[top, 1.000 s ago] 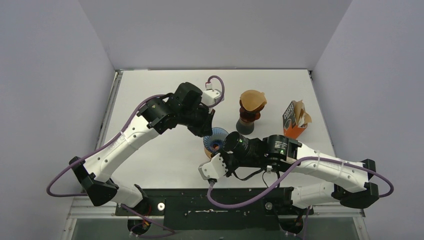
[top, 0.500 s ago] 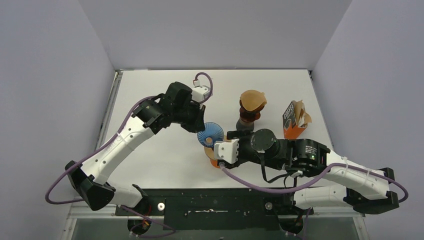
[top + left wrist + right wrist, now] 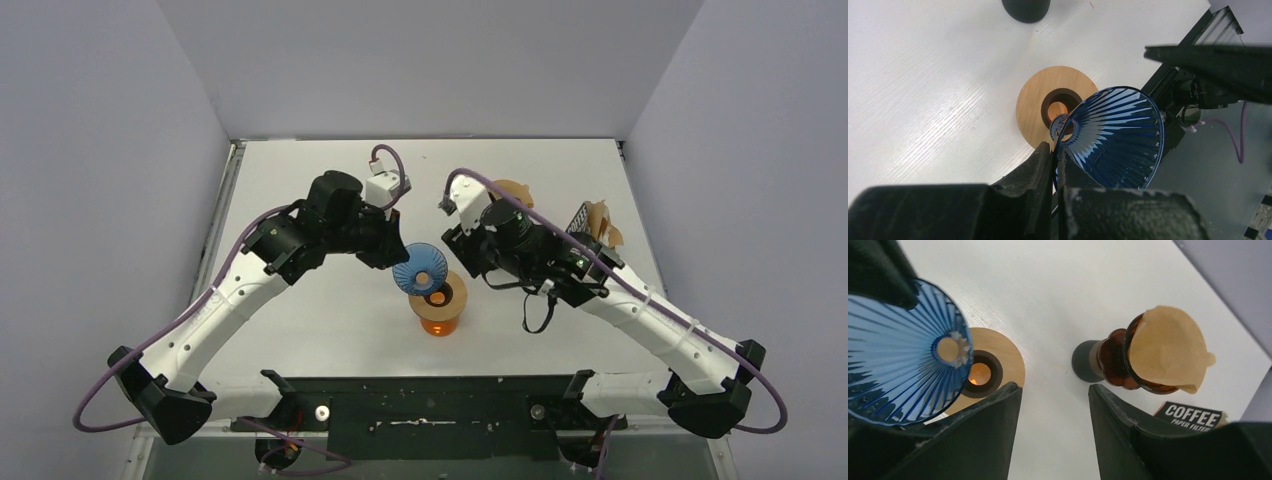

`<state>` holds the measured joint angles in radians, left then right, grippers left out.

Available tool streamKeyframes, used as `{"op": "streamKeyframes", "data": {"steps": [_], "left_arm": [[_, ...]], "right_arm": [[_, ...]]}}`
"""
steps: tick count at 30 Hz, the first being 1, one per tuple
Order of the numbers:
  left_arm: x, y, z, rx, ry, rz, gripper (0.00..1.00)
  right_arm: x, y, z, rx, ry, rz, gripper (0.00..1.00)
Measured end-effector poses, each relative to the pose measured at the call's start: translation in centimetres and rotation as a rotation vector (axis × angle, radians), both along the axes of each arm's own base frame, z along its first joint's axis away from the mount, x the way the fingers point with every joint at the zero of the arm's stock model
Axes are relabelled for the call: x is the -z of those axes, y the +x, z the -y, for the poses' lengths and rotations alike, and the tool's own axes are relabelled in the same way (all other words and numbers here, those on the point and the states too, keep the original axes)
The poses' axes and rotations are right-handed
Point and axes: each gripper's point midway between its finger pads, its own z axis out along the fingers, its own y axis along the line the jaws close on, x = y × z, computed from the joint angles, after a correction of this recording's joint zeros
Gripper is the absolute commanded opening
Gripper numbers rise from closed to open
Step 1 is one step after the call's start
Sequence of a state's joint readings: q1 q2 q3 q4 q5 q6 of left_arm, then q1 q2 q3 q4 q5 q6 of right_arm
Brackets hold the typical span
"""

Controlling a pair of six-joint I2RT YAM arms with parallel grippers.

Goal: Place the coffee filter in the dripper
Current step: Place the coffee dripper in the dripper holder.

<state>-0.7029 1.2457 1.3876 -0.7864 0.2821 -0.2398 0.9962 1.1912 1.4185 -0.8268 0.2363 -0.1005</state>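
Blue dripper (image 3: 1113, 135) clamped by left jaws; right jaws parted; right wrist shows filter (image 3: 1168, 345).

Diffuse overhead light fills all three views evenly. Top view: the white tabletop (image 3: 320, 190) is bright without clipping, the arms (image 3: 250, 288) cast only faint, soft-edged shadows, and focus is sharp to the corners. Left wrist view: the tabletop glares toward 10 o'clock, its grain still legible; the blue dripper (image 3: 1113, 135) transmits light, with pale highlights along its ribs; the left pincer (image 3: 1053, 150), at 6 o'clock, is near-black and blurred. Right wrist view: the right pincer (image 3: 1054, 389) is dark and featureless, the paper filter (image 3: 1168, 347) at 2 o'clock is crisp, and the hole of the wooden stand (image 3: 1003, 357) glows orange.
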Motion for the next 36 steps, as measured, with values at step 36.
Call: {"op": "streamKeyframes", "data": {"steps": [36], "left_arm": [[2.7,-0.5,2.1,0.016,-0.005,-0.111,0.0]], "right_arm": [[1.6,-0.5,-2.4,-0.006,0.455,-0.576,0.38]]}}
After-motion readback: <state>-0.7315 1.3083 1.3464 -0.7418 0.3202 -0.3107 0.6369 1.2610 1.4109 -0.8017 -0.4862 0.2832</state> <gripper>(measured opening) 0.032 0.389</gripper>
